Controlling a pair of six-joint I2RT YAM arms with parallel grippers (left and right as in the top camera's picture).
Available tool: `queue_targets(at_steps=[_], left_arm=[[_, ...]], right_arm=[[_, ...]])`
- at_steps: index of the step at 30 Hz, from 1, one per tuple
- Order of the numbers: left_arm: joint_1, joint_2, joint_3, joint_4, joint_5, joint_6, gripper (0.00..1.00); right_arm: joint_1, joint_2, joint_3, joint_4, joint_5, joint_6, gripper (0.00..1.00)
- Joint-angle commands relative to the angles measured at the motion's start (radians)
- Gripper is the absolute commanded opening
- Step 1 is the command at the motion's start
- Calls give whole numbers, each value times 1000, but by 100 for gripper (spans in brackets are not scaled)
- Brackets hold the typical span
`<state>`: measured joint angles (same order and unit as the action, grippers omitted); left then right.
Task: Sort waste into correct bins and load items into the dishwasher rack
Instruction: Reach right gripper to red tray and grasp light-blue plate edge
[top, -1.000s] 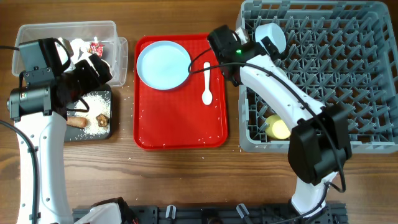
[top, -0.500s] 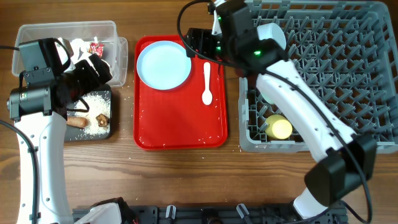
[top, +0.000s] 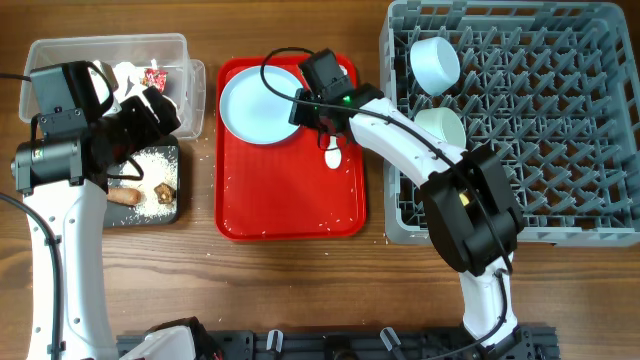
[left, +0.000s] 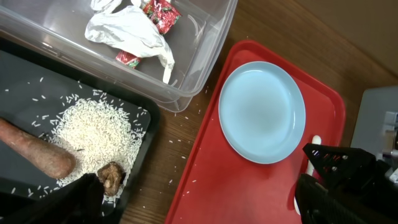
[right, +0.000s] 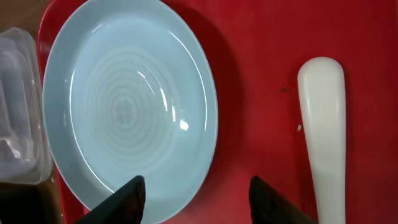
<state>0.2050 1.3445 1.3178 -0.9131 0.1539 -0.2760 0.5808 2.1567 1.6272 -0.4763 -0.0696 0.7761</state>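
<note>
Left arm (top: 62, 250): white tubular links joined by black, boxy joint housings; right arm (top: 410, 125) built alike, white shells with black joints; a thin black cable (top: 272, 57) loops above its wrist; a small green light (top: 346, 98) glows on the black wrist block; its fingers (right: 129, 198) are matte black.

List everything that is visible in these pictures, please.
rack: 1, grey, right side
blue bowl: 1, pale blue, in rack
green bowl: 1, pale green, in rack
red tray: 1, red, centre
plate: 1, pale blue, on red tray
spoon: 1, white, on red tray, beside plate
tub: 1, clear, far left
wrapper: 2, red, in tub
tissue: 1, white, in tub
black tray: 1, black, beside tub
rice: one heap, white, in black tray
stick: 1, brown, in black tray
lump: 1, brown, in black tray
left fingers: 2, black, open, near black tray
right fingers: 2, black, open, above plate rim
</note>
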Motion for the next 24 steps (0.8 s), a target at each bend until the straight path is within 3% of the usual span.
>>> queue_targets(at_steps=[1, 8, 16, 24], left_arm=[[3, -3, 18, 2, 1, -1, 100], [3, -3, 18, 2, 1, -1, 100], [3, -3, 18, 2, 1, -1, 100], [3, -3, 18, 2, 1, -1, 100]], right_arm=[[-2, 68, 2, 23, 10, 107, 49], [-4, 117, 2, 90, -21, 144, 41], [-8, 142, 5, 90, -72, 150, 6], [-90, 106, 39, 68, -203, 37, 5]])
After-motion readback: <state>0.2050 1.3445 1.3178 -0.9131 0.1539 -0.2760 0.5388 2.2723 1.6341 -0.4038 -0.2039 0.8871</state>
